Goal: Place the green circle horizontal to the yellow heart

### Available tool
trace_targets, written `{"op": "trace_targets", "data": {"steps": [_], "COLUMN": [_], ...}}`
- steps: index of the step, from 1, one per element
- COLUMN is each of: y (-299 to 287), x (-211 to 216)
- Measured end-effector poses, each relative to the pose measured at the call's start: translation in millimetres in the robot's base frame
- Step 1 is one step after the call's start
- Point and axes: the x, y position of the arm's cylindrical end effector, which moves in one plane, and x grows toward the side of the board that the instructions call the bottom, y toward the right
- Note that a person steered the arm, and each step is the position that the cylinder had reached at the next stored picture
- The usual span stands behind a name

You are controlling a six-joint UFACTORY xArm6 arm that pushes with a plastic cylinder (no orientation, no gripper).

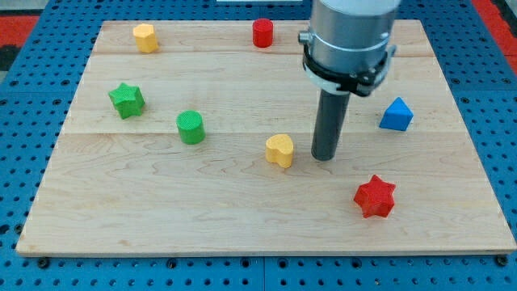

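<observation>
The green circle [191, 127] is a short green cylinder left of the board's middle. The yellow heart [279, 150] lies near the middle, to the right of the green circle and slightly lower. My tip [325, 157] rests on the board just right of the yellow heart, a small gap apart from it. The green circle is far to the tip's left, with the heart between them.
A green star [127, 99] sits left of the green circle. A yellow block [145, 37] is at the top left, a red cylinder [262, 33] at the top middle, a blue triangular block [396, 115] at the right, a red star [375, 196] at the lower right. The wooden board [258, 230] lies on blue pegboard.
</observation>
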Motion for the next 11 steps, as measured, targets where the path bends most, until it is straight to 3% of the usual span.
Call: {"op": "trace_targets", "data": {"steps": [2, 3, 4, 6, 7, 8, 9, 10, 11], "y": [-125, -60, -70, -170, -155, -194, -225, -173, -157], "x": [34, -49, -104, -39, -80, -96, -68, -10, -9]}}
